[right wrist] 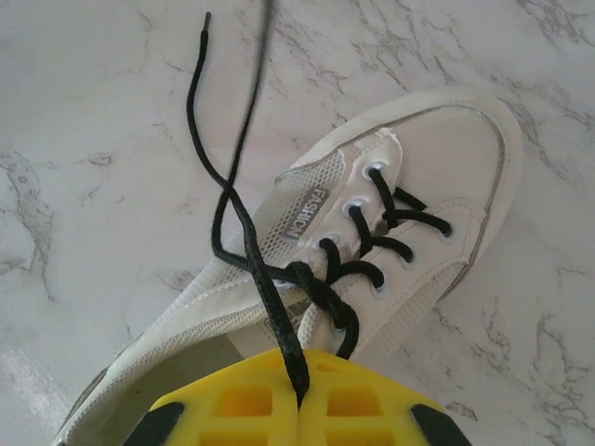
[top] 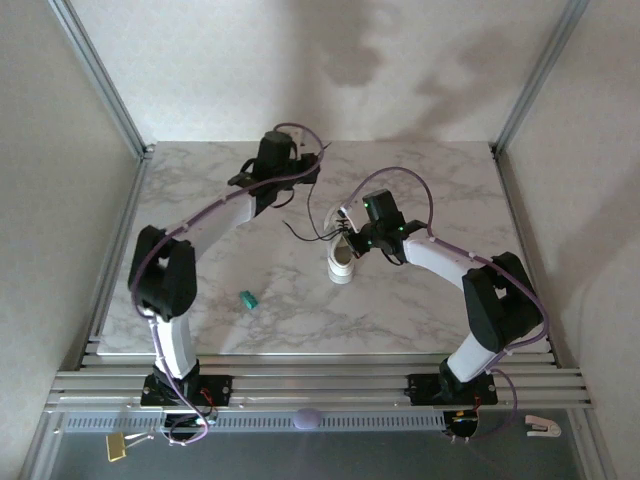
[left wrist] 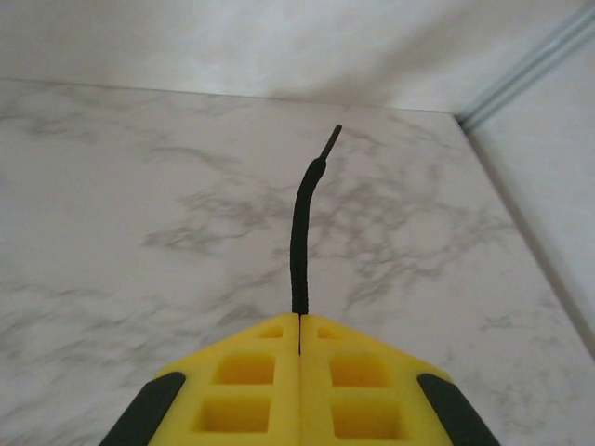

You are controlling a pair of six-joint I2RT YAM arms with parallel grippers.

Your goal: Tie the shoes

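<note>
Centrally on the marble table (top: pixel 300 320) rests the white sneaker (right wrist: pixel 437 158), its black laces (right wrist: pixel 372 255) crossed in a twist above the eyelets. At the shoe's opening the right gripper (right wrist: pixel 299 390) has its fingers clenched on one lace strand rising from that twist. Farther back and to the left, well apart from the sneaker, the left gripper (left wrist: pixel 299 325) pinches a lace end (left wrist: pixel 297 232) between closed fingers; a teal object (top: pixel 247 299) lies nearer the bases.

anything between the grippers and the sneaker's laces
Nothing visible does: the left gripper is shut on a black lace end, the right gripper on a lace strand at the white sneaker.
</note>
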